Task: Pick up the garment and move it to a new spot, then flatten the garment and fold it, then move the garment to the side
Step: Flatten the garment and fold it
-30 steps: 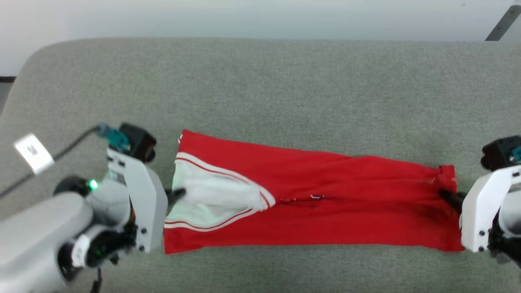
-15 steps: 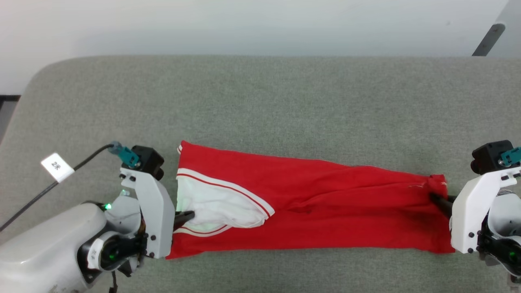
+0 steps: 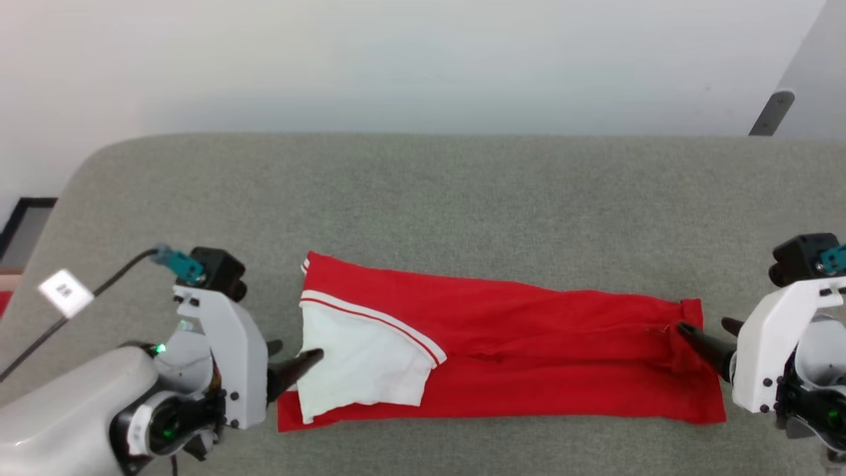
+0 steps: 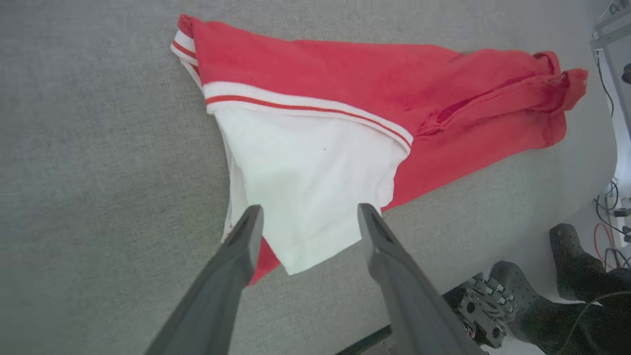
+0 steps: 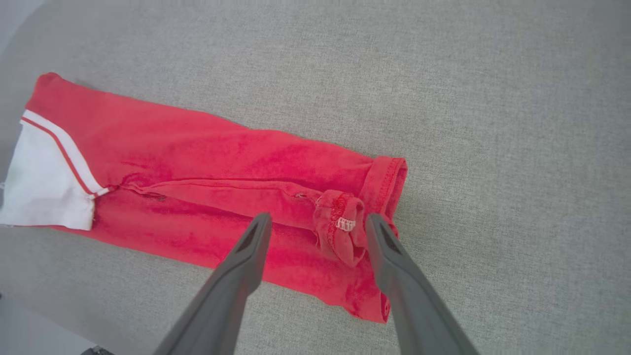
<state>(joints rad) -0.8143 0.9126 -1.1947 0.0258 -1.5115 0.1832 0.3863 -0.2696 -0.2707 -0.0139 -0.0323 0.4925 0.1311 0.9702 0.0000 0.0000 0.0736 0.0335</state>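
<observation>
On the grey fabric surface (image 3: 462, 198), the red jersey T-shirt (image 3: 529, 357) lies folded into a long flat strip, with a white sleeve (image 3: 357, 363) on top at its left end. Left gripper (image 4: 309, 211) sits over that sleeve's edge, fingers spread apart, holding nothing. Right gripper (image 5: 318, 218) is at the hem end, fingers also apart, with a bunched bit of red hem lying loose between them.

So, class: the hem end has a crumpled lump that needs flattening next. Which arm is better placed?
Right, probably. The right gripper has its open fingers either side of the crumpled lump at the hem of the garment. The left gripper is at the opposite end, by the white sleeve.
</observation>
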